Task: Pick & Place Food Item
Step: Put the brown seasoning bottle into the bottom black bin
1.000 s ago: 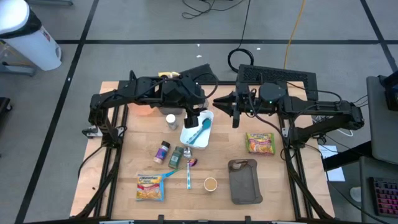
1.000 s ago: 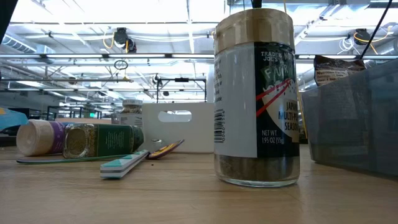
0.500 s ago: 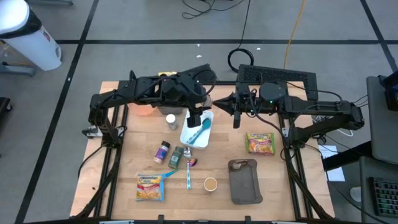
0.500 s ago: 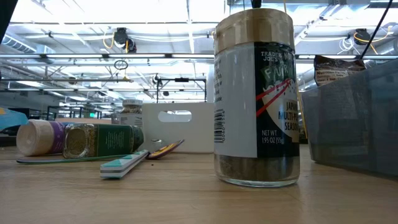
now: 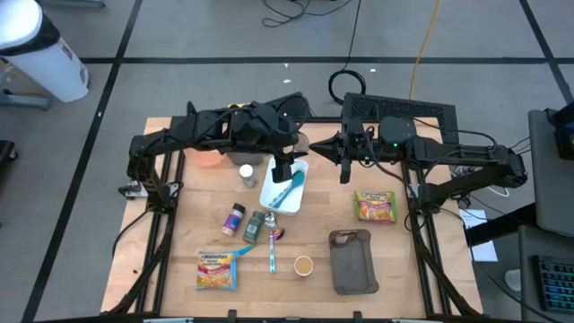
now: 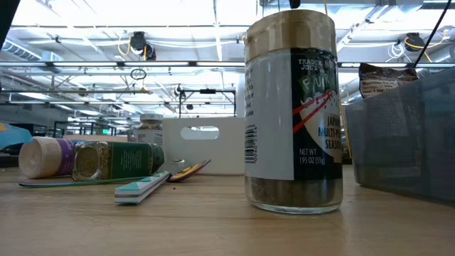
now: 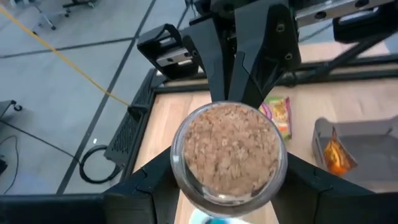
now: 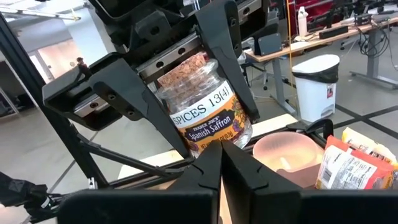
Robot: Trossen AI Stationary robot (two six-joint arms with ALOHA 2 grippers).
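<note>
Up close, the left tool (image 7: 227,186) pinches a cork-topped saffron jar (image 8: 208,109); the right tool (image 8: 221,163) is pressed together

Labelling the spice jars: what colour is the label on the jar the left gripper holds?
Orange-brown with white lettering, on the saffron jar held in the left gripper; clearest in the right wrist view.
</note>
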